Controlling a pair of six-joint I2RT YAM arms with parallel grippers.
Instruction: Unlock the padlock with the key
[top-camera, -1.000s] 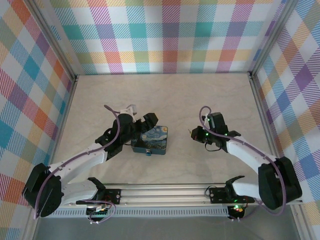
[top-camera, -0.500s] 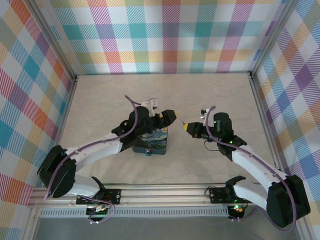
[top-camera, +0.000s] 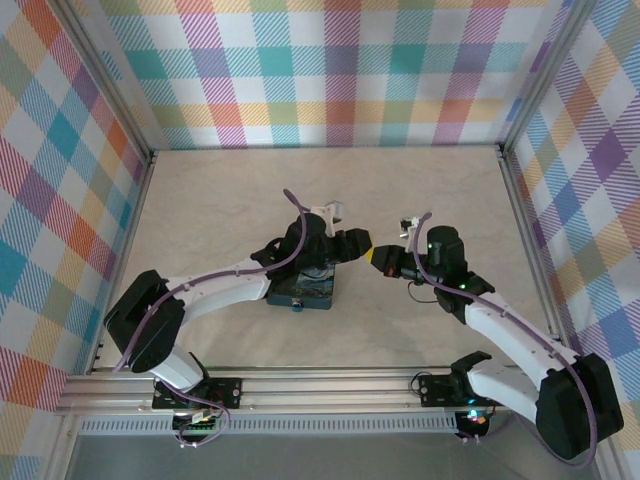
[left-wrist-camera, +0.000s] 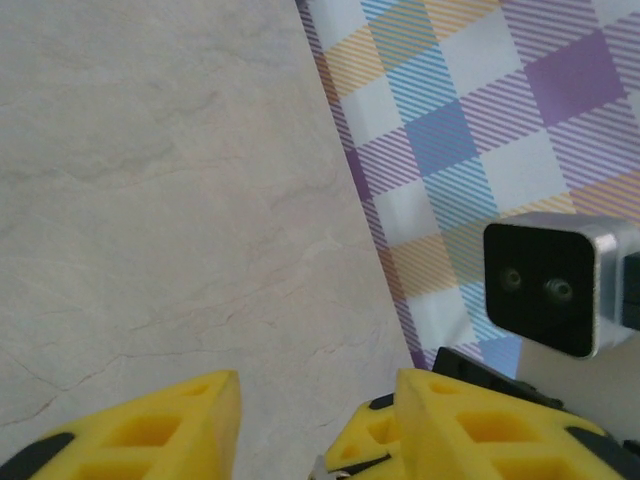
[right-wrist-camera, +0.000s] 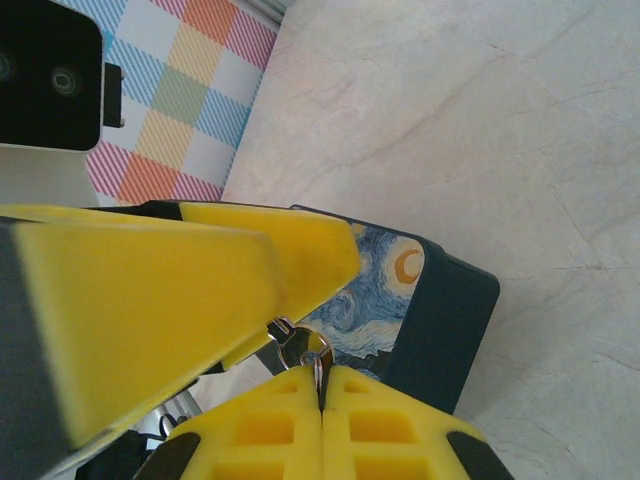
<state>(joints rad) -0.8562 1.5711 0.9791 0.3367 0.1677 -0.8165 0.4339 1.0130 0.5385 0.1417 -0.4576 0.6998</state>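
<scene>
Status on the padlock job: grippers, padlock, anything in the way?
Right gripper shut on the key. Left gripper open, fingertips beside the key. Padlock at the tin's near edge, no gripper on it. Left arm reaches over the tin.

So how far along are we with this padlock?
Done: right gripper is shut on a small metal piece, apparently the key. In hand: it sits tip to tip with the open left gripper near the Starry Night tin, possibly a handover. Left: the padlock at the tin's front edge is untouched; key not inserted.
</scene>
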